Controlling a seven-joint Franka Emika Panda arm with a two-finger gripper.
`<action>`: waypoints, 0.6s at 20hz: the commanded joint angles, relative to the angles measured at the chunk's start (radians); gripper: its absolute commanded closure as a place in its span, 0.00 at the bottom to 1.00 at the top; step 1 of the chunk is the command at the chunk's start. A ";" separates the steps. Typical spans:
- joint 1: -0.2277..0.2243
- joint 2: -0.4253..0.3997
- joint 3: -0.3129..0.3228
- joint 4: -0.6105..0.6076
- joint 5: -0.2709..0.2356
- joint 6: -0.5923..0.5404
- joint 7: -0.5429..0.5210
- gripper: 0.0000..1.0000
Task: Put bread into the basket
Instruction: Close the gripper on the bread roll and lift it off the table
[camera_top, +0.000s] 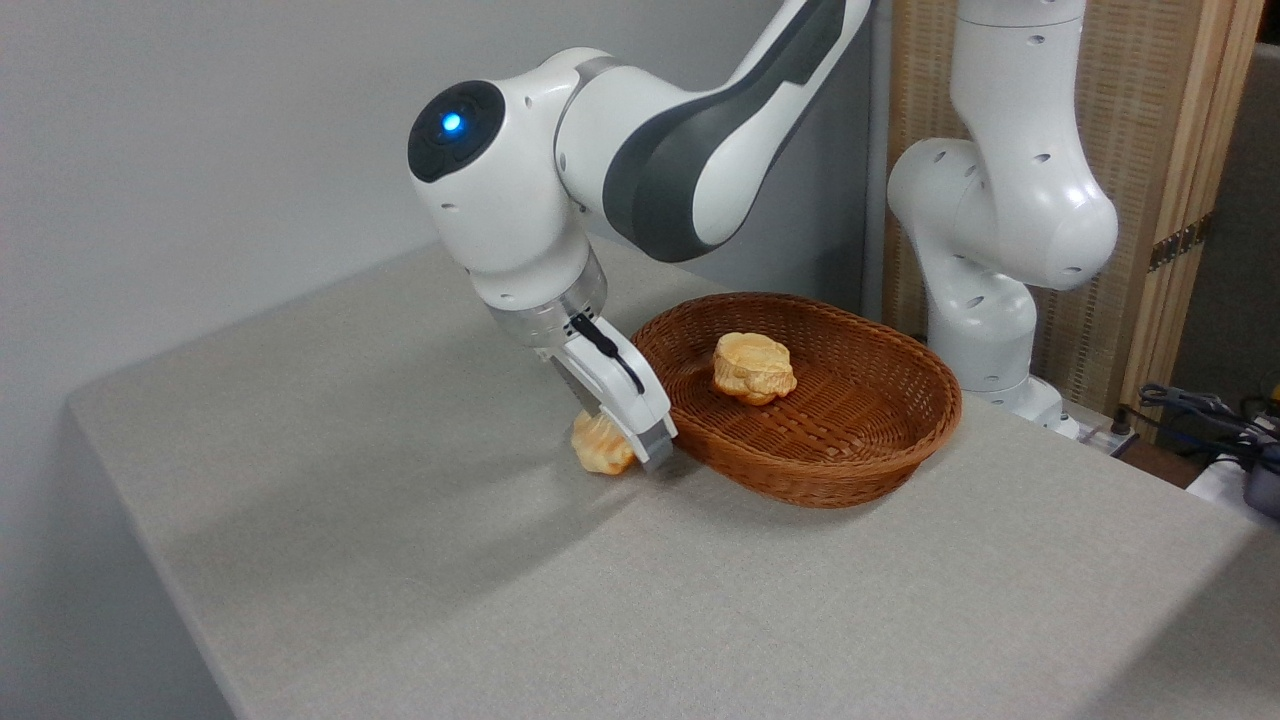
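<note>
The bread (598, 446), a golden-orange loaf with pale seams, lies on the grey table (400, 520) just left of the basket. My gripper (618, 452) is tilted down onto it. One grey fingertip (656, 452) stands at the loaf's right side, against the basket's outer wall. The other finger is mostly hidden behind the loaf. The loaf sits between the fingers, and I cannot see whether they press on it. The basket (850, 480), oval brown wicker with a thick rim, stands at centre right.
A small round pale-topped bun (752, 366) lies inside the basket near its back left. The arm's white base (985, 330) stands behind the basket. Cables (1200, 410) lie at the far right, and the table's edge runs along the left.
</note>
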 joint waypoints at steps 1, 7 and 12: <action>-0.007 0.020 0.007 0.003 -0.052 0.044 -0.022 0.00; -0.016 0.031 -0.002 0.006 -0.060 0.058 -0.032 0.00; -0.017 0.046 -0.003 0.006 -0.058 0.088 -0.029 0.02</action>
